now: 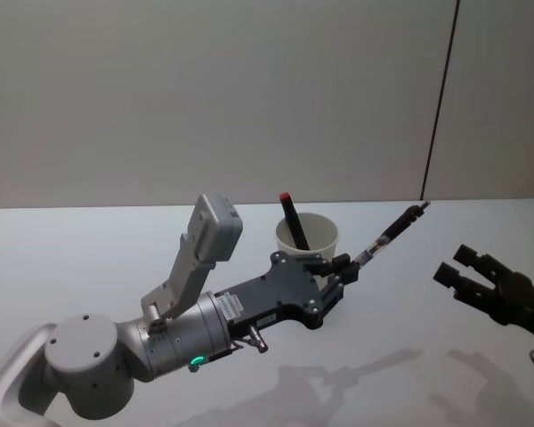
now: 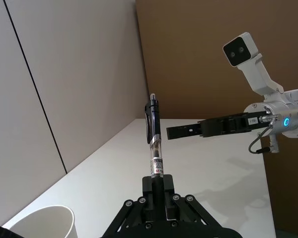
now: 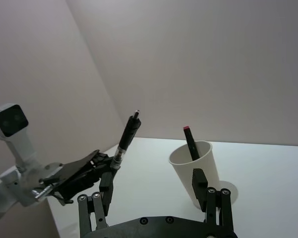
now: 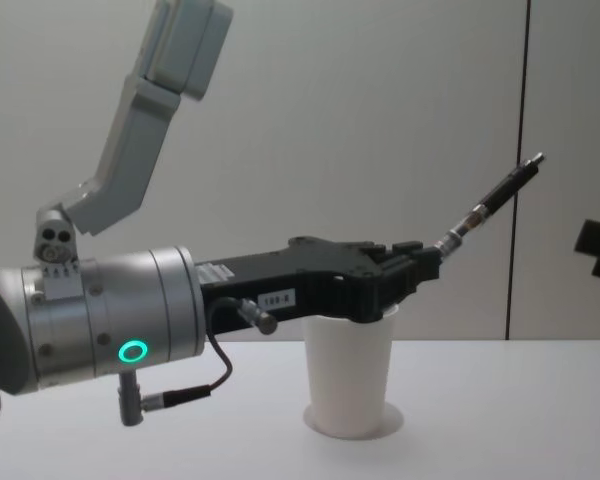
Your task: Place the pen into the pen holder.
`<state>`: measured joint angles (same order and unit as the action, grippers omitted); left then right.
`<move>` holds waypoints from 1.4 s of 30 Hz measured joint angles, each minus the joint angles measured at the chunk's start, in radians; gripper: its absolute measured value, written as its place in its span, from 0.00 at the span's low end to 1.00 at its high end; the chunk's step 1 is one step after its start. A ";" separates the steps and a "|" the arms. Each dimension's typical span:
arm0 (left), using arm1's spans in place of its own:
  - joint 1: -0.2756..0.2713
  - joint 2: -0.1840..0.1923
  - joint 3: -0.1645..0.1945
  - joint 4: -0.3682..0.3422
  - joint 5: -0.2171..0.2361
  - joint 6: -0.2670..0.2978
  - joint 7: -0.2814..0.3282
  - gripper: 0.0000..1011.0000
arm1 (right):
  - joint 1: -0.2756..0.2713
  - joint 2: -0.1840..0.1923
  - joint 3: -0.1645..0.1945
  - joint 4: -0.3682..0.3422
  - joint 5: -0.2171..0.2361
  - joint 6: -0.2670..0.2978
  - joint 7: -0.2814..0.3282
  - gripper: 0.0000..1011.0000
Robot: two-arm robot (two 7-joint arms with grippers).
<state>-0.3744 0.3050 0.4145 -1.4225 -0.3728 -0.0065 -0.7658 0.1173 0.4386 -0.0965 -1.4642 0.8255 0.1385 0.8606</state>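
My left gripper (image 1: pixel 345 265) is shut on the lower end of the pen (image 1: pixel 393 231), a clear and black pen that points up and to the right. It hovers just right of the pen holder (image 1: pixel 308 235), a white paper cup, at about rim height (image 4: pixel 420 266). In the left wrist view the pen (image 2: pixel 154 141) rises from between the fingers, with the cup's rim (image 2: pixel 49 213) beside it. My right gripper (image 1: pixel 457 262) hangs open at the right, apart from the pen and empty.
A black marker with a red end (image 1: pixel 291 218) leans inside the cup, also in the right wrist view as the marker (image 3: pixel 190 144). The white table (image 1: pixel 116 240) stretches around the cup. A grey wall stands behind.
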 joint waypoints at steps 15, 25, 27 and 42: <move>0.000 0.000 0.000 0.000 0.000 0.000 0.000 0.13 | 0.028 -0.012 -0.019 0.068 0.103 0.006 0.109 0.99; 0.000 0.000 0.000 0.000 0.000 0.000 0.000 0.13 | 0.039 -0.030 -0.036 0.085 0.149 0.005 0.074 0.99; 0.000 0.000 0.000 0.000 0.000 0.000 0.000 0.13 | 0.039 -0.033 -0.039 0.084 0.155 0.005 0.060 0.99; 0.000 0.000 0.000 0.000 0.000 0.000 0.000 0.13 | 0.020 -0.057 -0.075 -0.001 0.169 0.029 -0.097 0.99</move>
<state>-0.3744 0.3051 0.4144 -1.4226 -0.3727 -0.0065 -0.7658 0.1370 0.3819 -0.1718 -1.4652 0.9949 0.1677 0.7641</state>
